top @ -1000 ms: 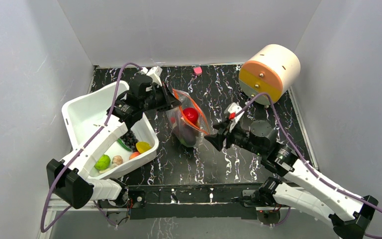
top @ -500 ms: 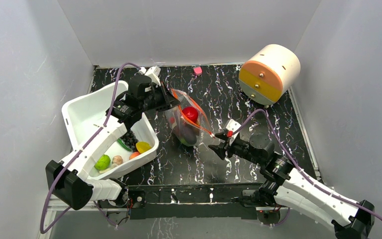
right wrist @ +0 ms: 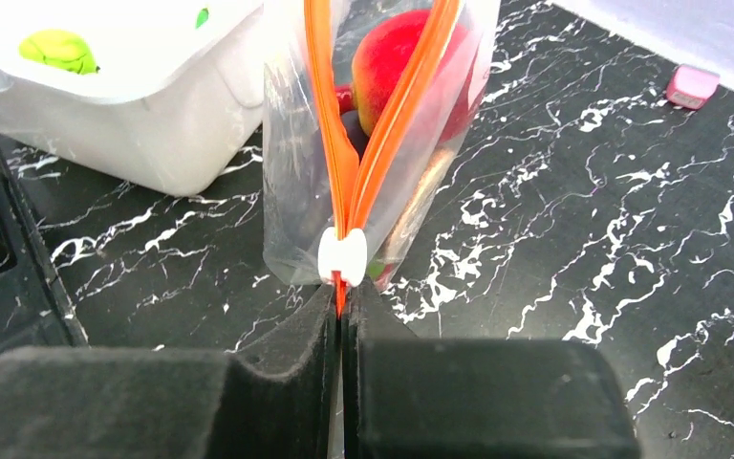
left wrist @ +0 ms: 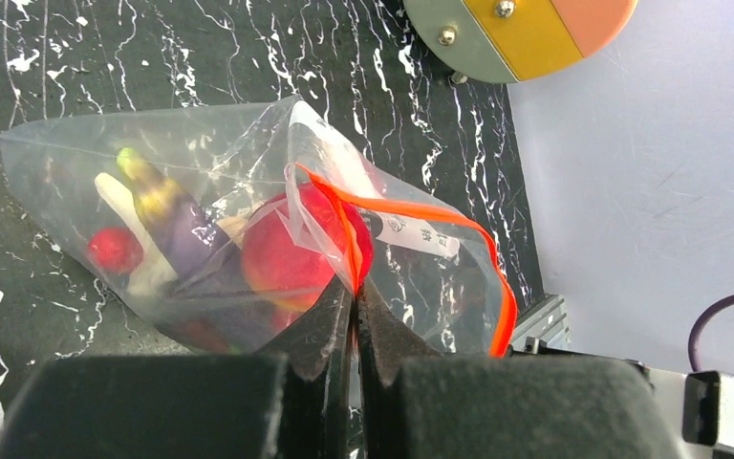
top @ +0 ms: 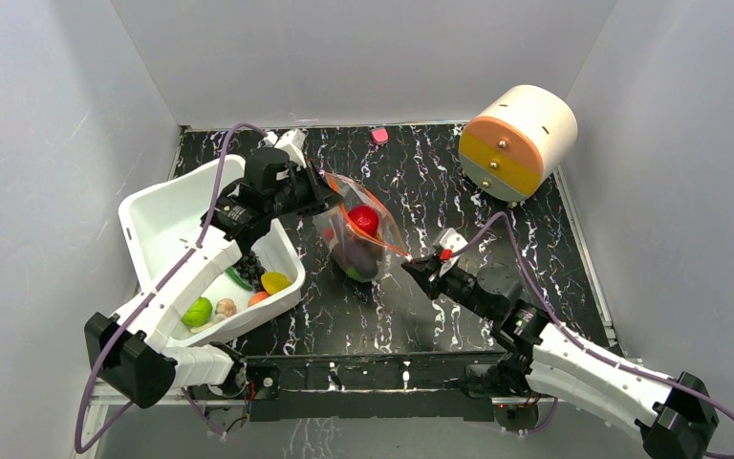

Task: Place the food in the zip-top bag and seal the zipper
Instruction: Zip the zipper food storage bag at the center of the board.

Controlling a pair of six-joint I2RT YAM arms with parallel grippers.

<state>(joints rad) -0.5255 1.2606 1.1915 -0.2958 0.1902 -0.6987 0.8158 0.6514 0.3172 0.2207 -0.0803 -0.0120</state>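
The clear zip-top bag (top: 336,234) hangs stretched between my two grippers over the black table. Its orange zipper (left wrist: 420,212) gapes open along the top. Inside lie a red apple (left wrist: 287,253), a purple eggplant (left wrist: 186,229) and a small red piece (left wrist: 113,249). My left gripper (left wrist: 355,285) is shut on the far end of the zipper strip. My right gripper (right wrist: 342,296) is shut on the near end of the zipper, just below the white end piece (right wrist: 342,256). More food, a green fruit (top: 197,311) and black grapes (top: 248,263), lies in the tub.
A white tub (top: 167,215) stands left of the bag, under the left arm, with a yellow piece (top: 274,281) in it. A round orange-and-yellow drawer unit (top: 516,139) sits at the back right. A small pink object (top: 379,136) lies by the back wall.
My right gripper moved in to the bag's near corner and shut on the zipper end. The left gripper kept its grip and shifted slightly left.
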